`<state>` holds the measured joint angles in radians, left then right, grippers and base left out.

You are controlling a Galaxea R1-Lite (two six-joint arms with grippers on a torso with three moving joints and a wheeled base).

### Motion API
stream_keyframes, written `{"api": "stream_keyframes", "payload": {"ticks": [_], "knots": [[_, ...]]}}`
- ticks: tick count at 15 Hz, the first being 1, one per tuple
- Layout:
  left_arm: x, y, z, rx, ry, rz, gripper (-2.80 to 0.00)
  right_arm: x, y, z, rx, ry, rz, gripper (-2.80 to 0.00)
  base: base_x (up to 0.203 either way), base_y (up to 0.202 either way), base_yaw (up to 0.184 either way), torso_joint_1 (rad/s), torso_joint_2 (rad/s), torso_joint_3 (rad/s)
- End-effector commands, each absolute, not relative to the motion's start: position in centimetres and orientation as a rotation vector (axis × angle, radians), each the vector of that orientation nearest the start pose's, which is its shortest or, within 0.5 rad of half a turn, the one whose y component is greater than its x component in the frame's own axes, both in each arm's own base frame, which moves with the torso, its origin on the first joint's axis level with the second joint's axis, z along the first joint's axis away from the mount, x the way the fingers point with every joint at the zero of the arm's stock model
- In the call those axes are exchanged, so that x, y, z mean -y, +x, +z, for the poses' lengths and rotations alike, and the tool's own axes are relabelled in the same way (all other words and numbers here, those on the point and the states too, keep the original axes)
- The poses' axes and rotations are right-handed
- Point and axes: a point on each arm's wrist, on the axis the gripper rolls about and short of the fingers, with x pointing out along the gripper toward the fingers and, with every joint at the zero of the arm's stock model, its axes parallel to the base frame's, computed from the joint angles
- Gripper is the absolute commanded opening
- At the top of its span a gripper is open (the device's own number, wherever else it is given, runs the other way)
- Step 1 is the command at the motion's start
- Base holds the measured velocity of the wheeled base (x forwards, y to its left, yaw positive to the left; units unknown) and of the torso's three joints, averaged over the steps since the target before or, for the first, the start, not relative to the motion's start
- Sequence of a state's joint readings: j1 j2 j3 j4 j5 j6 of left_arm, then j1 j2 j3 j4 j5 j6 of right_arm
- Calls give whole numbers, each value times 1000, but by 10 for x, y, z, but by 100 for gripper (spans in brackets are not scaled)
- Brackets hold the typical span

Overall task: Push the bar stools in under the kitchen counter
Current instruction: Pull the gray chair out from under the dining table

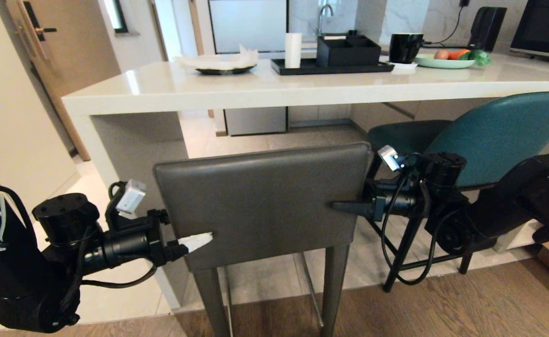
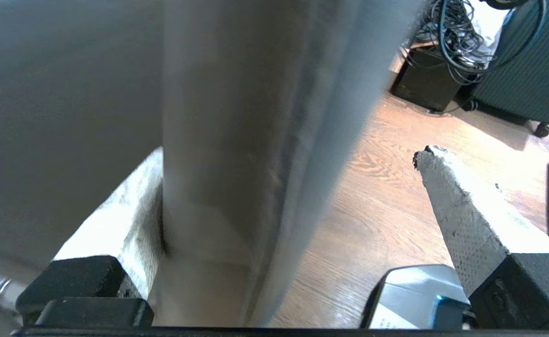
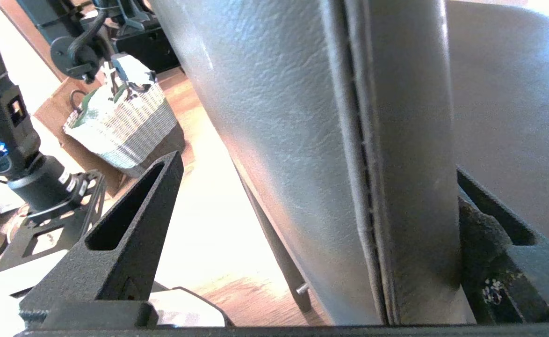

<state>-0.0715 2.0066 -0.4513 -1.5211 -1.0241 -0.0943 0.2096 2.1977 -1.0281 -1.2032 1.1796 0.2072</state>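
Nearest the camera, the left gripper (image 1: 199, 241) and the right gripper (image 1: 344, 206) straddle the two side edges of the grey stool's (image 1: 263, 201) backrest, jaws spread wide, one finger of each behind the back and one in front; neither squeezes it. The left wrist view shows the white padded finger (image 2: 461, 220) standing clear of the leather. The grey stool stands on the wood floor (image 1: 443, 304), just in front of the counter (image 1: 256, 89). Further right, the teal stool (image 1: 499, 133) sits partly under the countertop. On the countertop are a black tray (image 1: 330, 68), a mug (image 1: 404, 47) and a plate (image 1: 443, 62) of vegetables.
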Motion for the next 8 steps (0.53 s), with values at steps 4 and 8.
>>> {"api": "stream_keyframes", "payload": {"ticks": [4, 8], "knots": [[43, 294, 98, -71, -94, -1107, 0, -104, 389, 116, -103, 151, 1396, 0, -194, 0, -2, 3, 2, 2], [43, 292, 98, -73, -95, -1107, 0, -104, 388, 116, -106, 152, 1395, 0, -196, 0, -2, 2, 3, 2]]}}
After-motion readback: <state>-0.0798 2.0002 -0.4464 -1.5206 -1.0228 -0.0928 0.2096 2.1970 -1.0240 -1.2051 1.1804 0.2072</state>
